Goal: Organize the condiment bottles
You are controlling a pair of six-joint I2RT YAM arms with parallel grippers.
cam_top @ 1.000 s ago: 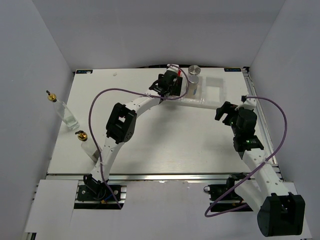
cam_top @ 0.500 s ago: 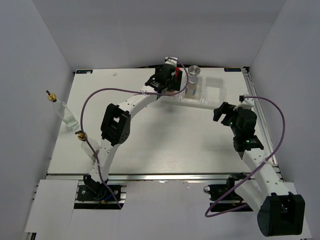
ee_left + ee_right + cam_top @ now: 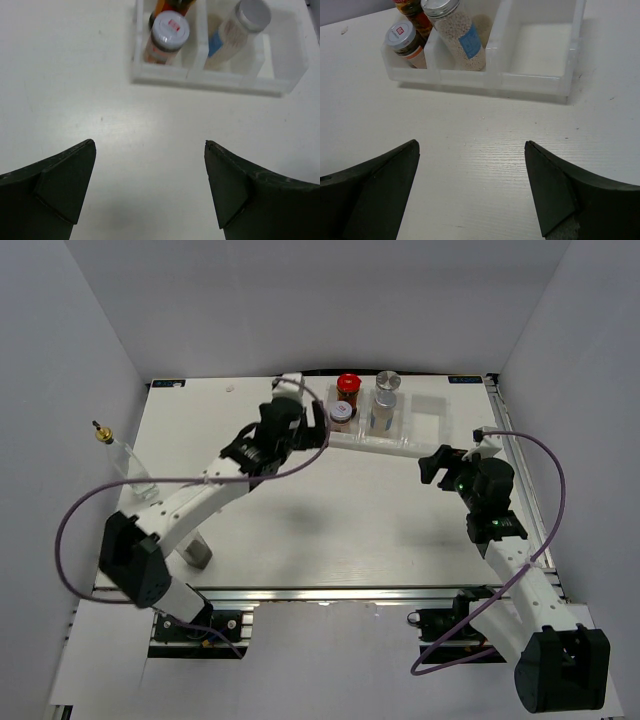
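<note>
White table (image 3: pixel 340 510) carrying at its far side a tray (image 3: pixel 215 81) with short pale-lidded jar (image 3: pixel 167 35) and dark red-capped jar (image 3: pixel 348 387) in the left bay, clear silver-capped bottle (image 3: pixel 235 30) in the middle, all beyond left claw (image 3: pixel 149 146), spread wide and empty; right claw (image 3: pixel 471 144) likewise agape, near right.

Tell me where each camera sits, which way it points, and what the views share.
Top external: above and behind the bases, looking down on the table; both arms show, left tool and right tool.
Left wrist: on the left arm, facing the white tray; its two fingers frame the bottom.
Right wrist: on the right arm, facing the same tray; its fingers show too.
Shared: both wrist views show the pale-lidded jar and silver-capped bottle.
</note>
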